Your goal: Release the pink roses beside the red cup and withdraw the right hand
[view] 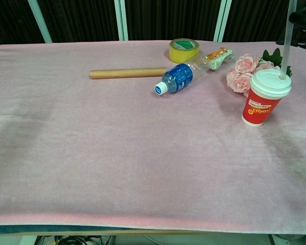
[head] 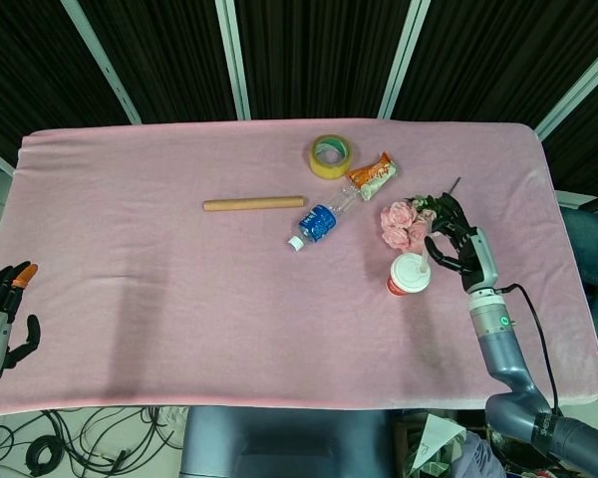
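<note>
The pink roses (head: 400, 224) lie on the pink tablecloth just behind the red cup (head: 408, 275), which stands upright with a white lid and straw. In the chest view the roses (view: 244, 70) sit behind and left of the cup (view: 264, 100). My right hand (head: 455, 242) hovers just right of the roses and cup with its fingers spread, holding nothing; its dark fingers reach toward the green leaves. Only a corner of this hand (view: 303, 21) shows in the chest view. My left hand (head: 0, 317) hangs open off the table's near left corner.
Behind the roses lie a snack packet (head: 371, 175), a yellow tape roll (head: 330, 155) and a water bottle (head: 320, 220) on its side. A cardboard tube (head: 253, 204) lies further left. The table's right edge (head: 574, 299) is near my right arm.
</note>
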`<state>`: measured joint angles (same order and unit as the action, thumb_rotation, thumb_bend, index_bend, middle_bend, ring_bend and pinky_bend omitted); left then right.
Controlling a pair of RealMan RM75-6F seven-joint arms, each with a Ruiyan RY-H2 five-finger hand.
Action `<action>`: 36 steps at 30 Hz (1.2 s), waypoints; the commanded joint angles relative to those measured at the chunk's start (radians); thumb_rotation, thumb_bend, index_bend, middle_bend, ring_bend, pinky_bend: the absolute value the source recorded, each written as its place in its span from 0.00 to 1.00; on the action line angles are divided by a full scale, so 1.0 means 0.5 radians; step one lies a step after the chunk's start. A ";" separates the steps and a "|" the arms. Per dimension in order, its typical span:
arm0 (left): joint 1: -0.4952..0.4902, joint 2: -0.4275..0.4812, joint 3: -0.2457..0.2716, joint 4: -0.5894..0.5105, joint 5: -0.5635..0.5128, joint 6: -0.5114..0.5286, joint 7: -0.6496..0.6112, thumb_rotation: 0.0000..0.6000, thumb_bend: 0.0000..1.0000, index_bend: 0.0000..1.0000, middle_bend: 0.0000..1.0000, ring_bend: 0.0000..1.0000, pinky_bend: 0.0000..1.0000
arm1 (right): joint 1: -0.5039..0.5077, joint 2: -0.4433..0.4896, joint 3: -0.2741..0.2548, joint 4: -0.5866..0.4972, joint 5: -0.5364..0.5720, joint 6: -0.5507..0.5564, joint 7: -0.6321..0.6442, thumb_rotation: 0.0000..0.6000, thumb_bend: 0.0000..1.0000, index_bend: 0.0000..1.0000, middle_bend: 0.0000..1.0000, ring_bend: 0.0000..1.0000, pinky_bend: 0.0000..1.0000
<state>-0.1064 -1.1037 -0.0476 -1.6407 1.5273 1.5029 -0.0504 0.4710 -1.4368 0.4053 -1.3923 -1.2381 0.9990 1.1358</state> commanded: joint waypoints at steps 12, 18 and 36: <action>0.000 0.001 0.000 -0.002 -0.005 -0.004 0.005 1.00 0.66 0.05 0.04 0.00 0.00 | 0.003 0.063 -0.075 0.000 -0.116 -0.026 0.031 1.00 0.21 0.13 0.00 0.02 0.21; -0.001 0.001 0.002 0.001 -0.001 -0.005 0.007 1.00 0.65 0.05 0.04 0.00 0.00 | -0.041 0.188 -0.074 -0.096 -0.162 0.070 -0.060 1.00 0.20 0.03 0.00 0.02 0.21; -0.006 -0.003 0.023 0.020 0.066 0.011 0.088 1.00 0.65 0.05 0.04 0.00 0.00 | -0.433 0.613 -0.413 -0.359 -0.177 0.681 -2.221 1.00 0.20 0.00 0.00 0.02 0.21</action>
<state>-0.1093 -1.1049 -0.0387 -1.6310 1.5590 1.5084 -0.0062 0.3348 -1.1798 0.2772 -1.5324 -1.3240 1.2259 0.2793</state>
